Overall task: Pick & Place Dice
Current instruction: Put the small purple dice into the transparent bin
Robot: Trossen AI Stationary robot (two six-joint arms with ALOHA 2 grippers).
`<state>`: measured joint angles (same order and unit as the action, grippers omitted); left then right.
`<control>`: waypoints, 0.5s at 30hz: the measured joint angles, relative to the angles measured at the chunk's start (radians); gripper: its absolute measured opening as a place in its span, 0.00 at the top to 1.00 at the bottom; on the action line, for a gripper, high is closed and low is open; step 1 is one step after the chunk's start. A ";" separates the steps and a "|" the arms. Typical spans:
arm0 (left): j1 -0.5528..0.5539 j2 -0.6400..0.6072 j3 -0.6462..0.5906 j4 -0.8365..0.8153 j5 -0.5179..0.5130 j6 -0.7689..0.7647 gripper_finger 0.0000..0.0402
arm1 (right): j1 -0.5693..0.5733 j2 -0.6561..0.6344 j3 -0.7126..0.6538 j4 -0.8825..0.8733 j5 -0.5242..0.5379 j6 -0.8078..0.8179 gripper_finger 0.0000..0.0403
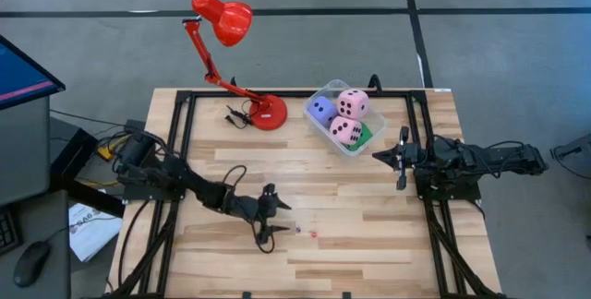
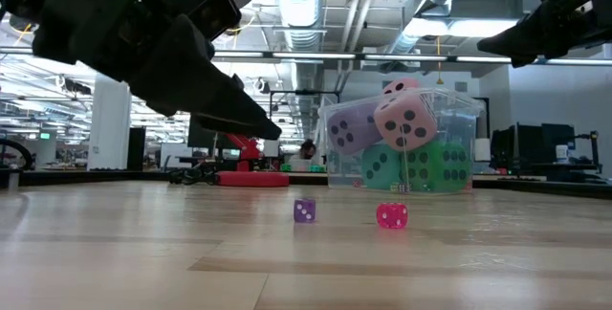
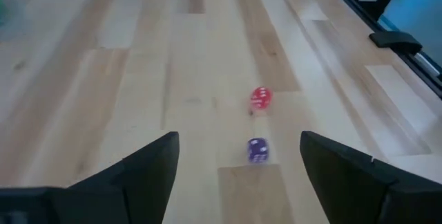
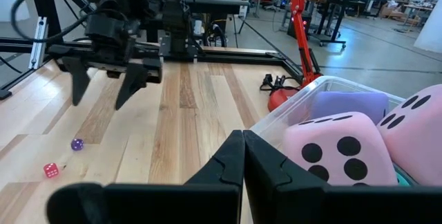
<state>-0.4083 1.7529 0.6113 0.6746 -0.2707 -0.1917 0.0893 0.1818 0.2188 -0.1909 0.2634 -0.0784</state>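
Pink, purple-blue and green soft dice (image 1: 350,117) already fill the tub (image 1: 338,139). Well in front of it, two tiny dice (image 2: 349,212) remain on the desk (image 1: 369,244); left gripper (image 3: 238,156) spread above them, right gripper (image 4: 243,156) fingers pressed together.

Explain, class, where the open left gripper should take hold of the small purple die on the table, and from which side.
Come down at a slant from the left. The left gripper hangs open with the purple die about between its fingers. Close on two opposite flat side faces, since a cube offers parallel faces. The red die sits apart, so it should not interfere.
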 joint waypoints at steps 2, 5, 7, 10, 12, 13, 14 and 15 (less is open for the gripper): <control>-0.013 0.040 0.026 0.017 -0.002 0.000 0.28 | 0.000 0.000 0.000 -0.004 0.000 0.000 1.00; -0.024 0.098 0.067 0.017 -0.002 0.000 0.28 | 0.000 0.000 0.000 -0.005 0.000 0.000 1.00; -0.024 0.133 0.086 0.012 -0.002 0.000 0.28 | 0.000 0.000 0.000 -0.006 0.000 0.000 1.00; -0.021 0.171 0.111 0.017 -0.002 -0.010 0.28 | 0.000 0.000 0.000 -0.008 0.000 0.000 1.00; -0.016 0.189 0.118 0.015 -0.002 -0.036 0.28 | 0.000 0.000 0.000 -0.008 0.000 0.000 1.00; -0.016 0.201 0.123 0.016 -0.002 -0.055 0.28 | 0.000 0.000 0.000 -0.011 0.000 0.000 1.00; -0.016 0.208 0.124 0.016 -0.002 -0.073 0.28 | 0.000 0.000 0.000 -0.011 0.000 0.000 1.00; -0.016 0.213 0.124 0.017 -0.002 -0.079 0.28 | 0.000 0.000 0.000 -0.010 0.000 0.000 1.00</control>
<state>-0.4244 1.9663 0.7349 0.6915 -0.2726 -0.2708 0.0893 0.1821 0.2188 -0.2014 0.2634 -0.0784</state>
